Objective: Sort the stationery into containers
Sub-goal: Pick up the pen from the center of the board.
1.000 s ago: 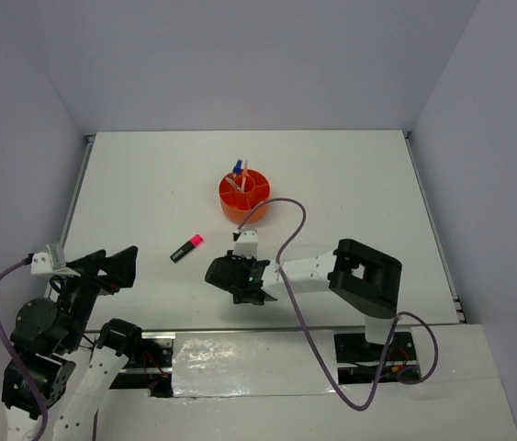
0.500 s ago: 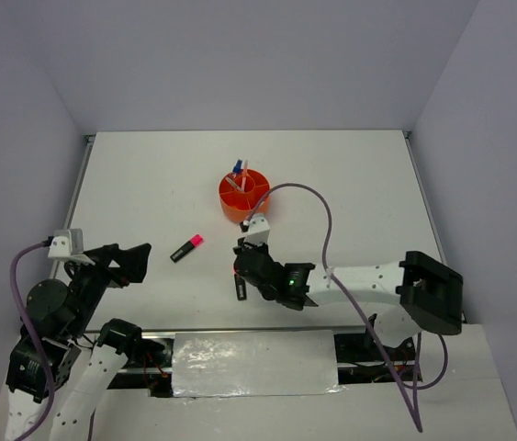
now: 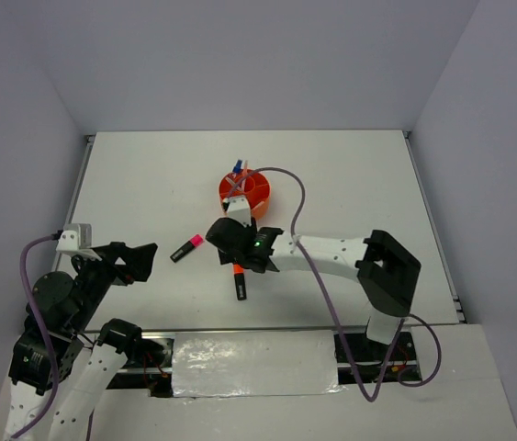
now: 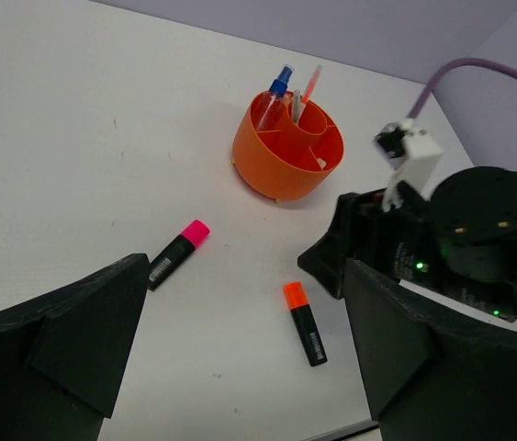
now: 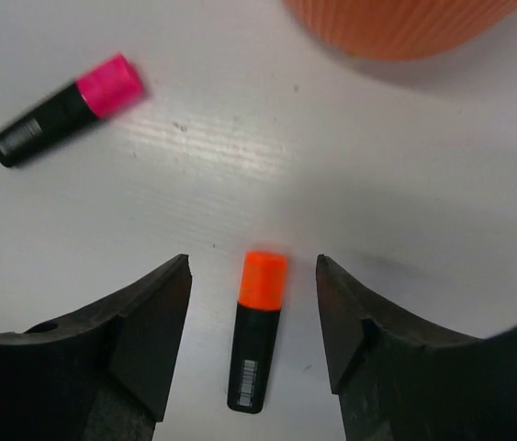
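The orange tub (image 3: 244,195) stands mid-table with a blue-clear marker (image 4: 281,84) and thin pens (image 4: 309,84) upright in it. An orange-capped black highlighter (image 3: 239,282) lies flat on the table. My right gripper (image 3: 230,250) hangs open above its cap end, and in the right wrist view (image 5: 252,271) the highlighter (image 5: 258,329) lies between the fingers, untouched. A pink-capped highlighter (image 3: 186,248) lies to the left, also in both wrist views (image 5: 65,108) (image 4: 177,254). My left gripper (image 3: 135,262) is open and empty at the near left. I cannot make out the erasers.
The right arm's black wrist body (image 4: 451,234) and its purple cable (image 3: 299,216) sit just in front of the tub (image 4: 286,152). The table's near edge with reflective tape (image 3: 253,354) runs below the highlighters. Grey walls enclose the table.
My right gripper has moved away from the near edge toward the tub, and the orange highlighter now lies in plain view on the table. My left gripper has shifted slightly right.
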Robot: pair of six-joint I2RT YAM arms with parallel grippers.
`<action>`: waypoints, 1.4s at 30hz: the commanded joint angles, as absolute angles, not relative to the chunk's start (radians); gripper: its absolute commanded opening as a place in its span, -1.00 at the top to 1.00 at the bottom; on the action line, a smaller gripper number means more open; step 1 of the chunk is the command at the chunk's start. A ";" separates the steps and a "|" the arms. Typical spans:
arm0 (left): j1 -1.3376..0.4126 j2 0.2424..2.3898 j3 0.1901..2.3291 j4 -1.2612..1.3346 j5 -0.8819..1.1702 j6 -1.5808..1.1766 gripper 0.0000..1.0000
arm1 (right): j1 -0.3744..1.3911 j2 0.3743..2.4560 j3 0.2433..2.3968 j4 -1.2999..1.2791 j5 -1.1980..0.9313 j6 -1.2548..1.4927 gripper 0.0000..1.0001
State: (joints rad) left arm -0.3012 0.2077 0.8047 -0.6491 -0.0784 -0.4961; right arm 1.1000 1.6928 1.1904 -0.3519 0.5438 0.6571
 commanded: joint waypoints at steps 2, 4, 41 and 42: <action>-0.295 0.210 0.808 -0.594 -0.060 -0.471 -0.99 | 1.121 1.822 1.330 -0.663 0.467 0.732 -0.33; -0.295 0.206 0.807 -0.595 -0.060 -0.472 -0.99 | 1.121 1.856 1.370 -0.690 0.448 0.736 -0.37; -0.296 0.172 0.805 -0.589 -0.044 -0.466 -0.99 | 1.013 1.658 1.252 0.041 0.244 -0.136 1.00; -0.296 0.172 0.805 -0.589 -0.043 -0.463 -0.99 | 0.993 1.670 1.262 0.043 0.189 -0.181 1.00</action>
State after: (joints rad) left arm -0.3016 0.1867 0.8043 -0.6430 -0.0551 -0.4927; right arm 1.0317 1.6390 1.2430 -0.0799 0.2344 0.0864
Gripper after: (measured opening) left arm 0.993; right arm 0.374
